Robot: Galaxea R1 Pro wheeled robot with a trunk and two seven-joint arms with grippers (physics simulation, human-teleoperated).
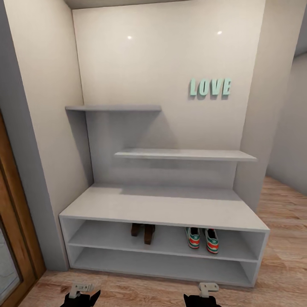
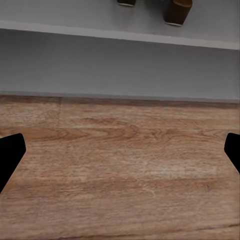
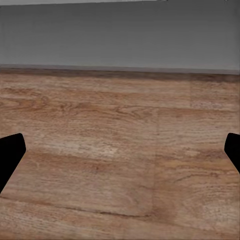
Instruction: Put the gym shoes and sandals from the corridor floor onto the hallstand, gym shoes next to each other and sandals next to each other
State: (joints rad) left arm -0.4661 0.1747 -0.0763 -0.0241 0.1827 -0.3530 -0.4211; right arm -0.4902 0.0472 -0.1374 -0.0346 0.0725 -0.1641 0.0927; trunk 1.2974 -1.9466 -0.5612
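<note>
The white hallstand stands against the wall with two open tiers and two staggered wall shelves above. On its upper tier the two dark brown sandals sit side by side, left of centre. The two gym shoes, white with green and red soles, stand together to their right on the same tier. The sandals' heels also show in the left wrist view. My left gripper and right gripper hang low over the corridor floor in front of the stand. Both are open and hold nothing.
A wooden door frame rises at the left edge. Green LOVE letters hang on the back wall. The corridor floor continues to the right of the stand. Both wrist views look at floor planks and the stand's base.
</note>
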